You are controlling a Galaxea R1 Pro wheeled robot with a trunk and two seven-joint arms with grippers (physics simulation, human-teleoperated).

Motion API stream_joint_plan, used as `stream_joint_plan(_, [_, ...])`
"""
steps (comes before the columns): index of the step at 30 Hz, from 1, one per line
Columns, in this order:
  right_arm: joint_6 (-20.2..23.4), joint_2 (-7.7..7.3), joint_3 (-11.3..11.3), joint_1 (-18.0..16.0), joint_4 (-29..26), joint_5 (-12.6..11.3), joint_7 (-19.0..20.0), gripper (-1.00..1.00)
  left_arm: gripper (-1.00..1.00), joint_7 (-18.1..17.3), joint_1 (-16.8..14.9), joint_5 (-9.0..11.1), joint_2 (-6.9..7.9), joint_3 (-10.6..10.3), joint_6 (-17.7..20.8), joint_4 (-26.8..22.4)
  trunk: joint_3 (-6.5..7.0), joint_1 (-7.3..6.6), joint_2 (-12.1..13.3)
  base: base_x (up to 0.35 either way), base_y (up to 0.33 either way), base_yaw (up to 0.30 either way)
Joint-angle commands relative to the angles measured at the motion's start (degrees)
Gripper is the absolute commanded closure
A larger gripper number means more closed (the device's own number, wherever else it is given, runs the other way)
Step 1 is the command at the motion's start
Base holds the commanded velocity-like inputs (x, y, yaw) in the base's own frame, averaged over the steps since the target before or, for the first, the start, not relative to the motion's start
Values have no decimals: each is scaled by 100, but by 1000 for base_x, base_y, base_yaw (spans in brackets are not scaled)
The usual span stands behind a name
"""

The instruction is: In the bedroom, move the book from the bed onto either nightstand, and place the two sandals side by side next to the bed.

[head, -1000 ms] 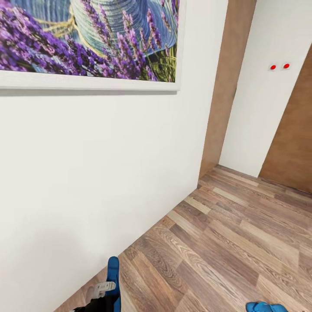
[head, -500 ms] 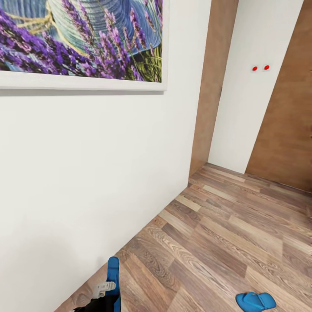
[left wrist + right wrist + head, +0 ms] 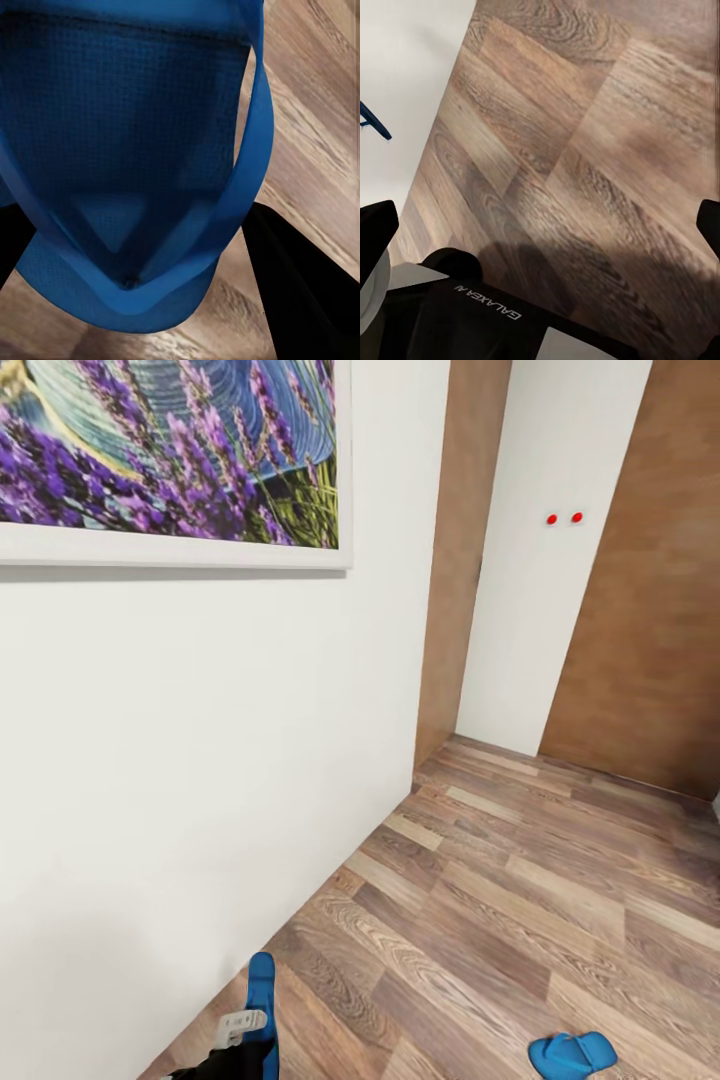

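Head view has swung right along the wall: the left end effector (image 3: 245,1028) still clamps one sandal (image 3: 262,1000), and the second sandal (image 3: 572,1053) lies on the floor (image 3: 520,880), now fully visible; right end effector's fingers stand apart, empty.

A white wall (image 3: 200,760) fills the left of the frame, with a white-framed lavender picture (image 3: 170,450) at upper left. Grey-brown wood-plank floor (image 3: 520,900) spreads across the lower right. At upper right, light-brown wooden panels (image 3: 640,610) flank a white wall section (image 3: 545,610) bearing two small red dots (image 3: 563,518).
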Motion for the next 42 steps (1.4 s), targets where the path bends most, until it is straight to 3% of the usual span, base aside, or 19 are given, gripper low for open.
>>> stream_joint_plan(1, [57,1,-11,-4,2,-34,18,-100,100,-42,-3,2,1,43,0,7,-5,-1,-2,8,0,-169])
stream_joint_plan(27, [57,1,-5,-4,2,-34,18,-100,100,-42,-3,2,1,43,0,7,19,-1,-2,0,0,-169])
stream_joint_plan(42, [57,1,-4,-4,2,-34,18,-100,100,-42,-3,2,1,43,0,7,101,-1,-2,0,0,-206])
